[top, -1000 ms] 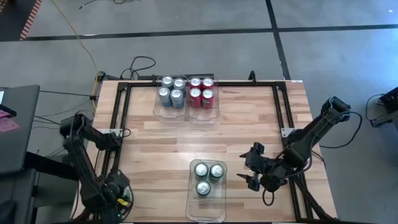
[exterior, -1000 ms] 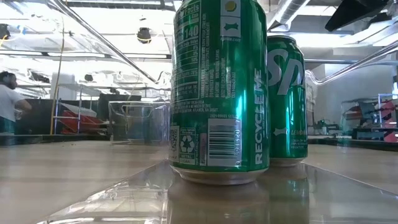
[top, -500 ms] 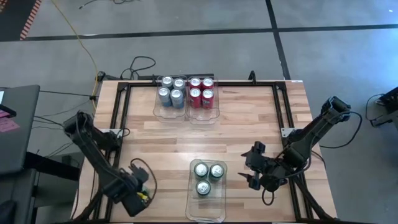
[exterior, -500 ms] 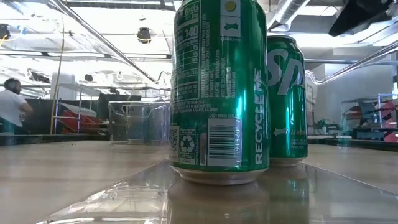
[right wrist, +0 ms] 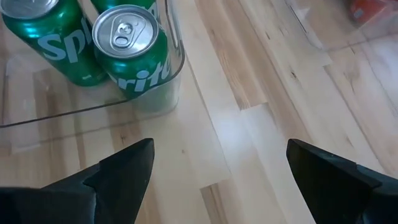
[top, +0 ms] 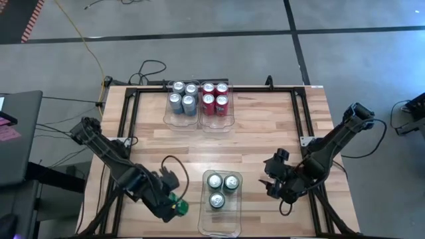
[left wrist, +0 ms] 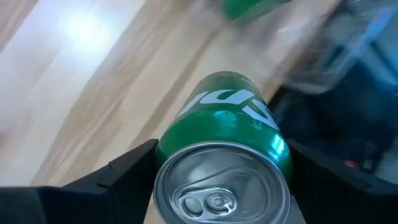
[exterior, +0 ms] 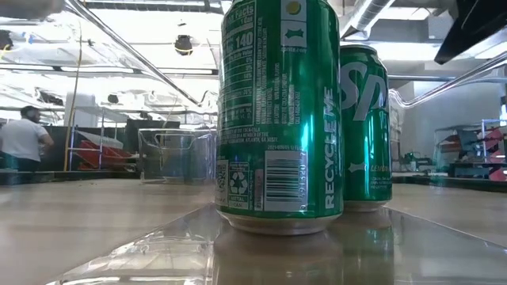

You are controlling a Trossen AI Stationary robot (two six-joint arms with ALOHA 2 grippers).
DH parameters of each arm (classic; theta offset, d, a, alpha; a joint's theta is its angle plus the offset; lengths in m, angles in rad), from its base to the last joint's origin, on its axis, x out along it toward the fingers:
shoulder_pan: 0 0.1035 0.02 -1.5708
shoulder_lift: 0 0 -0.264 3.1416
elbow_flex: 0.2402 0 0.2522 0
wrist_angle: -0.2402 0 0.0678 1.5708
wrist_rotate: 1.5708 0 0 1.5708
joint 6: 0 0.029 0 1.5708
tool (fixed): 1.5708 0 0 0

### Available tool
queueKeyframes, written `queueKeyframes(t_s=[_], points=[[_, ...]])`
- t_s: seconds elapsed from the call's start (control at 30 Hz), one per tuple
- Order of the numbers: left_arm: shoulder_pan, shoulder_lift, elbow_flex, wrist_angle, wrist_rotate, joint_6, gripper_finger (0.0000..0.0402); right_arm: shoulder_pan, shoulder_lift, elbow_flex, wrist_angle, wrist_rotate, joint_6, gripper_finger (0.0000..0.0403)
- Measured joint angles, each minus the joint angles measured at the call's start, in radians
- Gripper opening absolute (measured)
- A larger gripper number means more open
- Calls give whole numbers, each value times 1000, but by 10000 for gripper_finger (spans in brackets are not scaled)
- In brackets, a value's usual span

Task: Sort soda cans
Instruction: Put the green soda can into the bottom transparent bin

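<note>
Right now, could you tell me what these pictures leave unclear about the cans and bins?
- Left gripper holds a green can; its base is hidden behind its own body in the left wrist view.
- Third binned green can: hidden in the low view behind the front cans.
- Far bins: can labels too small in the high view.

Three cans (top: 222, 188) were seated in the near bin (top: 220, 222); eight cans (top: 198, 97) were grouped in two far bins (top: 199, 123) on the desk (top: 265, 133).
</note>
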Motion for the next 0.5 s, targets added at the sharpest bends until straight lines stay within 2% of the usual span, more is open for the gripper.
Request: queueKeyframes(t_s=[0.13,0.33,0.5], points=[[17,-1,39,68,-21,95,305,5,0,0,-1,7,14,384],[43,1,36,67,-30,148,305,14,0,0,-3,9,43,384],[82,49,39,102,-35,220,305,18,0,0,3,10,57,384]])
